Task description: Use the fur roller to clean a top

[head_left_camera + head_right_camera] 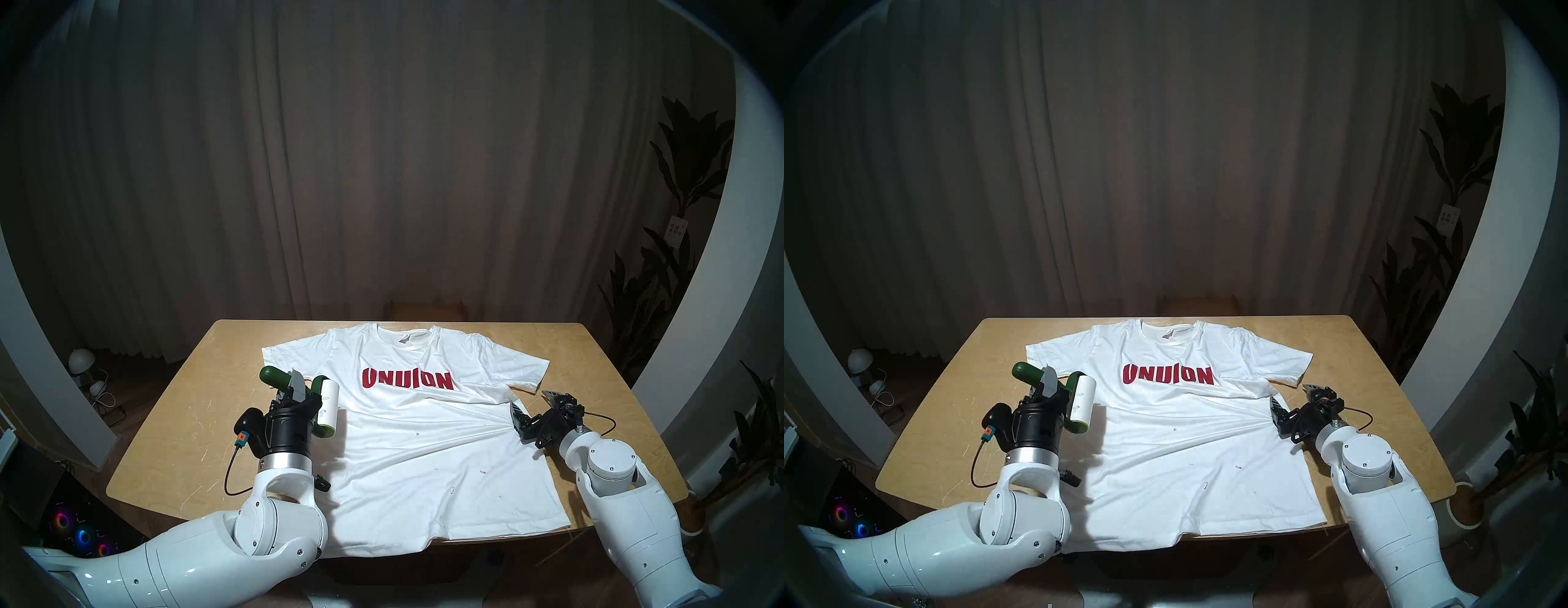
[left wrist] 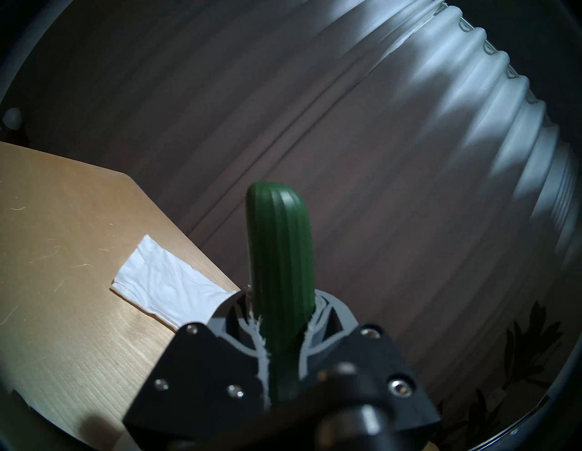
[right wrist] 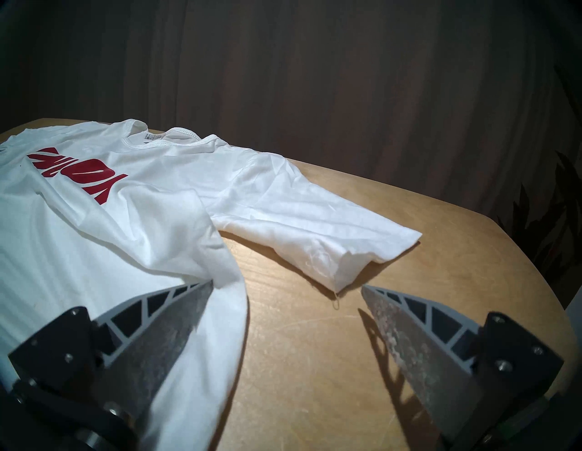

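Observation:
The white top [image 1: 424,446] [image 1: 1187,446] with red letters lies flat, chest up, on the wooden table [image 1: 178,424]. My left gripper [image 1: 297,388] [image 1: 1051,386] is shut on the dark green handle of the fur roller [image 1: 331,397] [image 1: 1086,397]. Its white roll hangs just above the top's left side, below the sleeve. The left wrist view shows the handle [image 2: 280,267] standing up between the fingers and the left sleeve [image 2: 163,283]. My right gripper [image 1: 532,403] [image 1: 1291,395] [image 3: 286,286] is open at the top's [image 3: 94,236] right edge, one finger [image 3: 176,311] on the cloth.
Small dark specks [image 1: 481,460] dot the top's lower front. The hem hangs over the table's near edge. A curtain [image 1: 382,170] closes the back. Plants [image 1: 679,254] stand at the right, and a lamp [image 1: 80,361] and cables lie on the floor at the left.

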`<state>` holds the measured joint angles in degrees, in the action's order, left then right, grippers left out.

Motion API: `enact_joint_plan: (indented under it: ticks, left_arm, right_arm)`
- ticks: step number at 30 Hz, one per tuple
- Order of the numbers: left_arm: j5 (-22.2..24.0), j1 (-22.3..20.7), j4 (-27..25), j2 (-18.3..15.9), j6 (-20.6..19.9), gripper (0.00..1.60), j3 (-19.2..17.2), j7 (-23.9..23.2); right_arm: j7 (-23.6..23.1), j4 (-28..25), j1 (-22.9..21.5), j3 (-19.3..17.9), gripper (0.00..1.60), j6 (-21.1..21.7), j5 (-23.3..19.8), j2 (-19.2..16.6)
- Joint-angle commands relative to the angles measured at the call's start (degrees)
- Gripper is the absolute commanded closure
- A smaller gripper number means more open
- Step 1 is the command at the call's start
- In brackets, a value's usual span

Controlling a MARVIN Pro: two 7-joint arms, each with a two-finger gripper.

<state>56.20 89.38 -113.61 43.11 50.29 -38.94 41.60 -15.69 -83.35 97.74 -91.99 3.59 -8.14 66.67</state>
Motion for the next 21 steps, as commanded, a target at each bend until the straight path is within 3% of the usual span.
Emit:
enact_joint_plan:
  ticks: [1, 6, 10, 13, 21]
  left_arm:
    - [4.62, -1.33, -6.64, -4.13, -5.14, 1.6, -0.7, 0.28]
    - [9.59, -3.13, -10.28, -6.1, -10.99, 1.6, 0.0, -0.9]
    - [10.74, -6.31, -9.86, -3.48, -15.64, 1.6, 2.31, -3.99]
    - [8.1, -7.61, -8.35, -0.12, -18.56, 1.6, 4.13, -6.32]
    - [-4.39, -8.69, -4.91, 6.05, -16.85, 1.6, 10.36, -9.4]
  right_arm:
    - [-3.08, 0.33, 0.64, 0.78, 0.0, 1.91, -0.13, -2.02]
    - [-4.86, 0.51, -0.29, 1.55, 0.0, 2.08, 0.02, -2.82]
    - [-5.95, 1.46, -2.31, 2.43, 0.0, 2.11, 0.3, -3.18]
    - [-6.41, 2.29, -3.67, 3.16, 0.0, 1.94, 0.64, -3.25]
    - [-7.32, 4.15, -5.71, 4.5, 0.0, 1.92, 1.32, -3.62]
